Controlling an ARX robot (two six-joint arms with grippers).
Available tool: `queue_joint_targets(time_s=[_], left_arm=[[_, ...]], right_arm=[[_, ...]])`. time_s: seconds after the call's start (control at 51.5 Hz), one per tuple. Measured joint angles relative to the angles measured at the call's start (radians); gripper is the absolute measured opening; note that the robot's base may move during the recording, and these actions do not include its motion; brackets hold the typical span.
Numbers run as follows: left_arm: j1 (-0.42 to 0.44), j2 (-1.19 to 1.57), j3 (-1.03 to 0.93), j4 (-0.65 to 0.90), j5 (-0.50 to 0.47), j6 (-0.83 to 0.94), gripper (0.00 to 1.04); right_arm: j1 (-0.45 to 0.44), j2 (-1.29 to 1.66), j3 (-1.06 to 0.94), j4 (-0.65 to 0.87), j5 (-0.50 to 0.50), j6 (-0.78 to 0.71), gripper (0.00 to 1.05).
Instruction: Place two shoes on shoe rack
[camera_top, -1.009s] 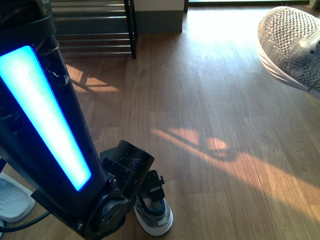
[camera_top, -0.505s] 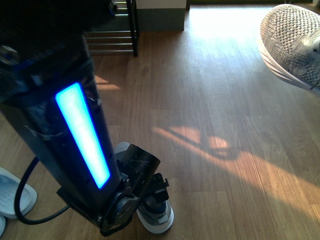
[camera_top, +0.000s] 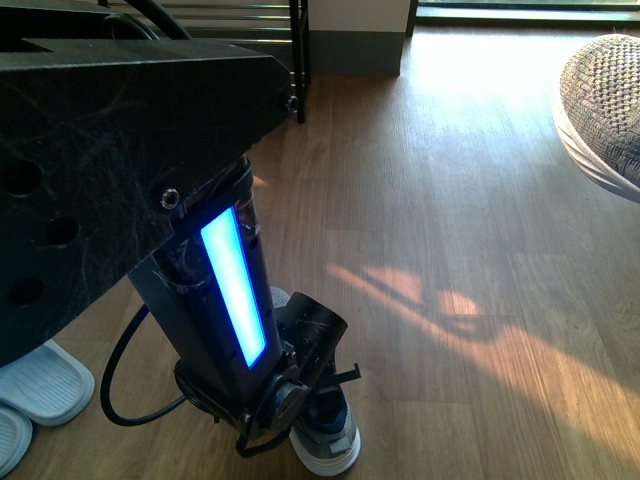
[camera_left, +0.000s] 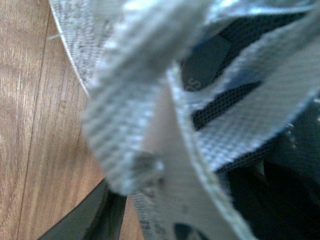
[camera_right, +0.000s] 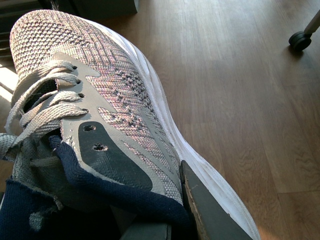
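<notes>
One grey knit sneaker (camera_top: 328, 445) is low by the floor at the bottom of the front view. My left gripper (camera_top: 312, 400) is closing on it. The left wrist view shows its tongue and laces (camera_left: 200, 100) close and blurred, with a dark finger (camera_left: 85, 222) beside them. The other grey knit sneaker (camera_top: 605, 110) hangs in the air at the right edge. My right gripper (camera_right: 170, 220) is shut on its collar, and one finger (camera_right: 210, 215) lies against its side (camera_right: 115, 100). The shoe rack (camera_top: 250, 15) stands at the back left. Two pale blue slides (camera_top: 40, 385) lie at the lower left.
My left arm with its blue light strip (camera_top: 232, 290) fills the left half of the front view, and a black cable (camera_top: 120, 380) loops beside it. A chair caster (camera_right: 300, 40) stands on the wooden floor (camera_top: 450, 250). A wall base (camera_top: 355, 50) is beside the rack.
My left arm has reached lower, hiding more of the rack. The view has shifted, so the rack and the right-hand sneaker show further right. The right grip holds.
</notes>
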Motion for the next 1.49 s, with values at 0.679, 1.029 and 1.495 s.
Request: queue_joint_targets(time_s=[0.679,1.029,1.495], left_arm=[[0.116,-0.116,-0.141,0.175,-0.132,0.136,0.07],[0.153,-0.936,-0.809,0.285,-0.225,0.203,0.07],[0.242,-1.81,-1.136,0.066,-0.262,0.569,0.06]], right_arm=[[0.0,0.0,0.0,0.0,-0.001,0.0,0.01],[0.0,0.0,0.0,0.0,-0.003,0.0,0.01],[0.0,0.0,0.0,0.0,0.0,0.0,0.01]])
